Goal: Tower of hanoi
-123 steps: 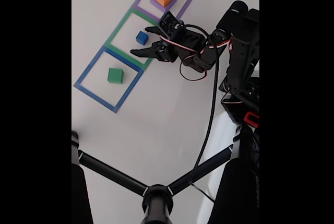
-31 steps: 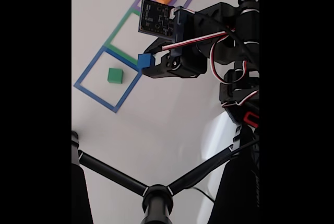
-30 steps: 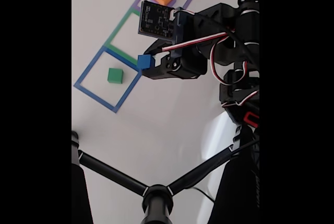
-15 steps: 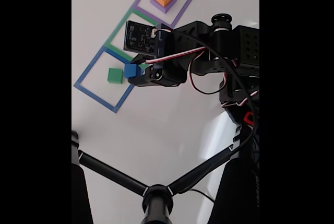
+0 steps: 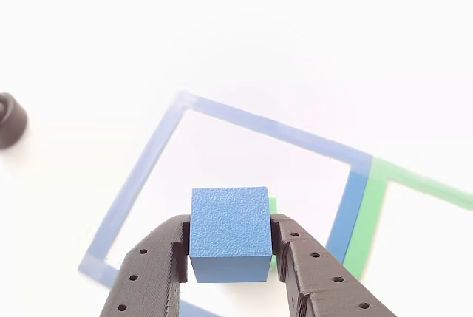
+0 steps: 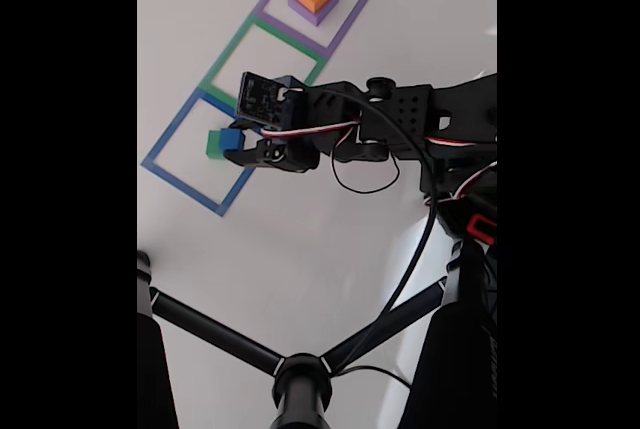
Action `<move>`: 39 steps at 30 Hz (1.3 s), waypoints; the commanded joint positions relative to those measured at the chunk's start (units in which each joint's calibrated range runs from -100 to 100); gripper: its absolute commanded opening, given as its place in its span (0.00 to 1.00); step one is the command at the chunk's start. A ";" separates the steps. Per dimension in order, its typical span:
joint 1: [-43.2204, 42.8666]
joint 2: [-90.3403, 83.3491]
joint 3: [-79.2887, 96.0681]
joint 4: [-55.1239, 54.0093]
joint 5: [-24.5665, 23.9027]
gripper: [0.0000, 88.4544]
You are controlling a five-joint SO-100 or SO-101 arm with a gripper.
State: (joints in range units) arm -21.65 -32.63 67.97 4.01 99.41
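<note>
Jaws pinch the blue cube (image 5: pixel 230 234) at its two sides, gripper (image 6: pixel 238 146) over the blue square (image 5: pixel 151 165). Green cube (image 6: pixel 213 143) peeks out just behind the held one.

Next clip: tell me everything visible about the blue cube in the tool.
The blue cube is small, sharp-edged and evenly blue, with a finely grained surface that looks like printed plastic. It sits level, clamped on two opposite sides between the black fingers of the tool. In the fixed view it hangs over the blue tape square, right beside or above the green cube; whether the two touch is unclear.
</note>
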 commanded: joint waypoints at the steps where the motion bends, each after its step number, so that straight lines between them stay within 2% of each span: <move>1: 0.46 5.46 1.03 -11.79 0.59 0.04; 10: 0.08 16.60 1.39 -25.96 0.59 0.04; 18: -0.01 23.22 0.85 -33.16 0.59 0.04; 39: 0.75 32.67 -1.06 -40.69 0.59 0.04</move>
State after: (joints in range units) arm -21.33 -0.04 69.54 -34.75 99.41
